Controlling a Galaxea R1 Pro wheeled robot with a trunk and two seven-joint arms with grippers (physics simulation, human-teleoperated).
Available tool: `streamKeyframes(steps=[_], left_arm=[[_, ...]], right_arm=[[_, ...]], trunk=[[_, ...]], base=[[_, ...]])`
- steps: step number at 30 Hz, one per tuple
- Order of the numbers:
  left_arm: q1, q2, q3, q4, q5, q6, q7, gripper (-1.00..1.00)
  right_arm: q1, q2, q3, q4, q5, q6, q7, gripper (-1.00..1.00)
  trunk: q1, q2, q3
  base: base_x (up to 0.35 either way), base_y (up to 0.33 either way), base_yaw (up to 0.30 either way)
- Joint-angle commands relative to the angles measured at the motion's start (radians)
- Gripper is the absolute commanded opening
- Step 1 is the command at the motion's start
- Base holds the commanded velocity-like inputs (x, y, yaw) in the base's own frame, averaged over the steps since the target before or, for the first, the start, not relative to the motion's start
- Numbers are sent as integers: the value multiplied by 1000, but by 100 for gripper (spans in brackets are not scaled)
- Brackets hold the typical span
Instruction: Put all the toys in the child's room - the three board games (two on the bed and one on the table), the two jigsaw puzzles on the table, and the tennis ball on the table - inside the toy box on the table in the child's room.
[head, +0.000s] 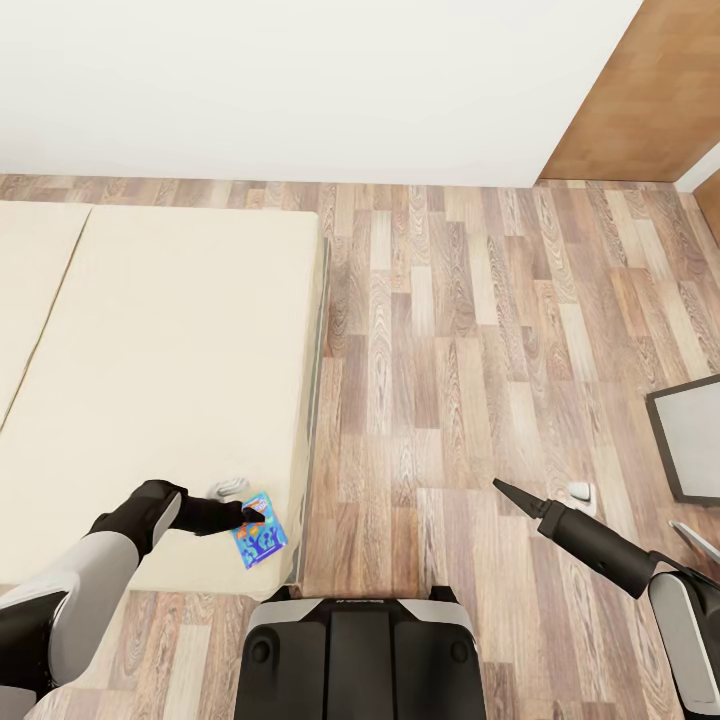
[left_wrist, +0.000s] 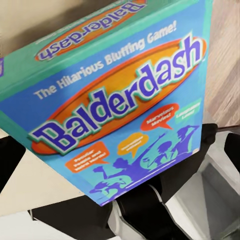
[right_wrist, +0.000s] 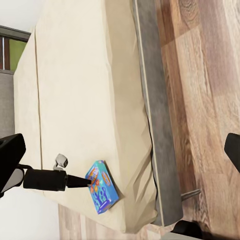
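A small, mostly blue board game (head: 260, 532) with "Balderdash" on its lid lies on the beige bed (head: 170, 340), near the corner closest to me. My left gripper (head: 248, 516) is at the game's edge, also seen from the right wrist view as the left gripper (right_wrist: 88, 181) against the game (right_wrist: 102, 187). In the left wrist view the lid (left_wrist: 120, 100) sits close up between two fingers (left_wrist: 10, 160) that stand wide apart. My right gripper (head: 500, 487) hangs open over the wood floor; its fingers (right_wrist: 10, 155) are far apart with nothing between them.
The bed's dark grey frame (right_wrist: 155, 125) runs along the floor side of the mattress. Wood-plank floor (head: 470, 350) spreads to the right of the bed. A dark-framed grey panel (head: 690, 440) juts in at the right edge. A white wall (head: 300, 90) closes the back; my base (head: 360, 650) is below.
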Motion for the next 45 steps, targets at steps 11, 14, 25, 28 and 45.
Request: streamKeyframes(steps=[11,14,25,28,45], left_arm=[[0,0,10,-2,-7,6,-34,100],[0,0,11,-1,-8,6,-45,100],[0,-1,12,-2,-7,6,-67,100],[0,-2,13,-2,-7,6,-66,100],[0,-3,14,-1,-7,6,-68,100]], right_arm=[[0,0,-1,0,-2,5,2,100],[0,0,-1,0,-2,5,2,100],[0,0,-1,0,-2,5,2,100],[0,0,-1,0,-2,5,1,100],[0,0,-1,0,-2,5,2,100]], trunk=[[1,-2,-1],[1,-2,-1],[1,-2,-1],[1,-2,-1],[1,-2,-1]], base=[[0,0,0],[0,0,0],[0,0,0],[0,0,0],[0,0,0]])
